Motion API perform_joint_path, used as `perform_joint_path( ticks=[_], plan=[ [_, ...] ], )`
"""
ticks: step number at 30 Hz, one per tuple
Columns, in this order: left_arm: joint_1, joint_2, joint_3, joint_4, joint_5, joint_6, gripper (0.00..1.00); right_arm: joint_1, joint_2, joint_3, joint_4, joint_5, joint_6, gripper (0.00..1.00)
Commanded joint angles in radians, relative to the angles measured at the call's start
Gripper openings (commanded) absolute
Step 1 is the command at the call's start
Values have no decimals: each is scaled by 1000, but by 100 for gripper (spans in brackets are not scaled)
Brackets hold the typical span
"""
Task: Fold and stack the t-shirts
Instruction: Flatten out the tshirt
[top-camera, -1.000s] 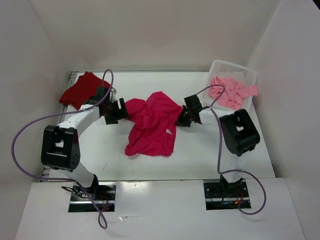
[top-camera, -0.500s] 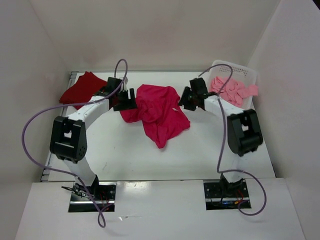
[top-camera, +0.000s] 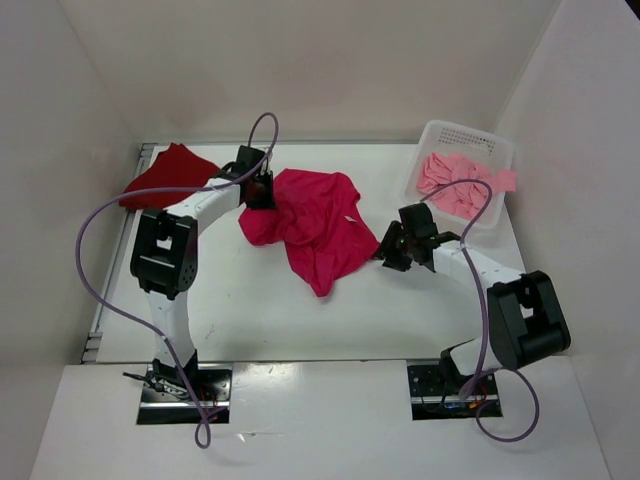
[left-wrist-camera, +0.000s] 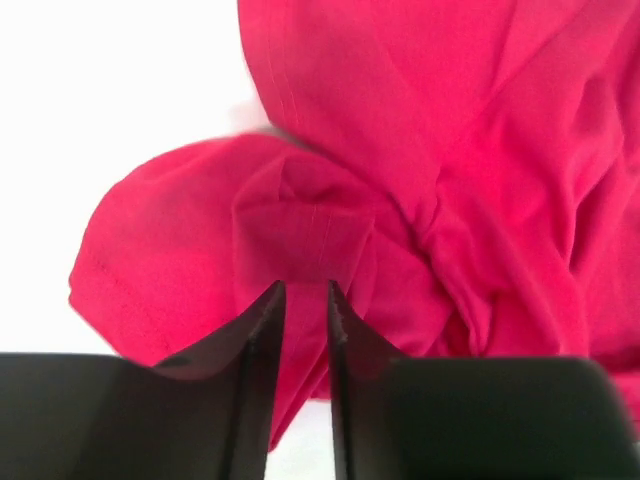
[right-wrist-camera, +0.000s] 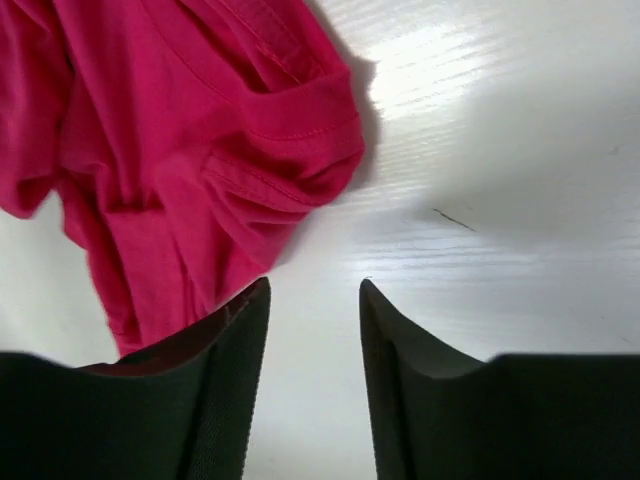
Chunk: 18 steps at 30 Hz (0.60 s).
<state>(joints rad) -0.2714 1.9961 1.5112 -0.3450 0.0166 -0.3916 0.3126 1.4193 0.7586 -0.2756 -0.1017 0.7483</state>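
- The bright crimson-pink cloth t-shirt (top-camera: 315, 225) lies crumpled on the white counter (top-camera: 230, 310), just toward 12 o'clock from its middle.
- The left fingers (top-camera: 262, 193) sit at the shirt's 9 o'clock edge. They are nearly closed and still closing just over the fabric.
- The right fingers (top-camera: 392, 250) are partly open and hold nothing. They are over bare counter just beside the shirt's 3 o'clock side.
- A dark red cloth t-shirt (top-camera: 165, 178) lies bunched in the 10 o'clock corner.
- A light salmon-pink cloth t-shirt (top-camera: 460, 182) fills the white perforated plastic basket (top-camera: 470, 138) at 2 o'clock and spills over its rim.
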Motion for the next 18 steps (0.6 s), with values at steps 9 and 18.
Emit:
perform_joint_path(
  ticks=[9,18],
  plan=[
    [119,-313,-127,-20,80,-23,0,-30,165,73,153,-58,68,56],
    [233,-525,-364,-51,187,-13,40,2,34,81,44,-102,34,43]
  ],
)
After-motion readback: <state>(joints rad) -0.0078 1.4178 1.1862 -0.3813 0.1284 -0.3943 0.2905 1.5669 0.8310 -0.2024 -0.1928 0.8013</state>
